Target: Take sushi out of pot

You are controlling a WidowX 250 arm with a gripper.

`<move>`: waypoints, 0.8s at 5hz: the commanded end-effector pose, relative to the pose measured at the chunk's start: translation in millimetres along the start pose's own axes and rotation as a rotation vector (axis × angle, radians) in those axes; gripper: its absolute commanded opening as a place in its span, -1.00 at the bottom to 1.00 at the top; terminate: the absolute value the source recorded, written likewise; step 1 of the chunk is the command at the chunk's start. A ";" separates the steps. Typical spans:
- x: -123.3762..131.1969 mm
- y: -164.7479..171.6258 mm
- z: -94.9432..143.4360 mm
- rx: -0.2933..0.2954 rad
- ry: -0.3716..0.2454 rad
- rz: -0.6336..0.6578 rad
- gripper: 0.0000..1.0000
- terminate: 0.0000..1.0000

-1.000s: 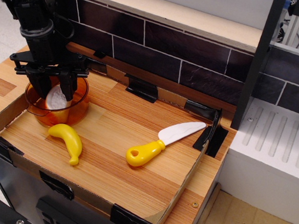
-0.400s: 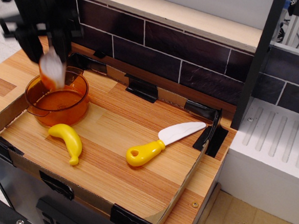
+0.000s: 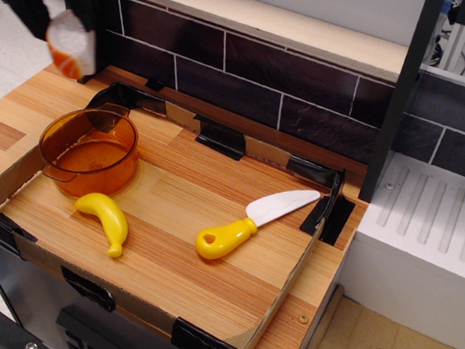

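Observation:
My gripper [image 3: 64, 44] is high at the top left of the view, shut on the sushi [image 3: 68, 45], a white piece with an orange-red layer at its lower left. It hangs in the air well above the pot. The pot [image 3: 90, 152] is a round translucent orange plastic pot with a small handle. It stands at the left end of the wooden tray with nothing in it. Most of the gripper body is cut off by the frame's top edge.
A yellow toy banana [image 3: 106, 218] lies just in front of the pot. A toy knife [image 3: 253, 221] with a yellow handle and white blade lies in the middle right. The wooden tray [image 3: 170, 274] has low cardboard walls with black clips. A dark tiled wall [image 3: 287, 82] runs behind.
The gripper was down in the pot around the sushi. It has lifted straight up with the sushi in it, and the pot now stands empty.

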State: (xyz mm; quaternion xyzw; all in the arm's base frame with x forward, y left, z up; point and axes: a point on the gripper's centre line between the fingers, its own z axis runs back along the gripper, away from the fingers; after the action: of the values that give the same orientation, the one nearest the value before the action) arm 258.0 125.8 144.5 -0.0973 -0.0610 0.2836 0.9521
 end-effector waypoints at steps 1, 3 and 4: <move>-64.0 -30.7 -27.6 0.060 0.086 -0.198 -1.00 -1.00; -33.2 -50.0 -61.2 0.101 0.046 -0.142 -1.00 -1.00; -12.2 -59.3 -77.2 0.093 0.006 -0.104 -1.00 -1.00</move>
State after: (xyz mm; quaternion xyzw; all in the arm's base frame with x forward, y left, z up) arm 290.4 51.7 69.6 -0.0507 -0.0263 0.2391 0.9693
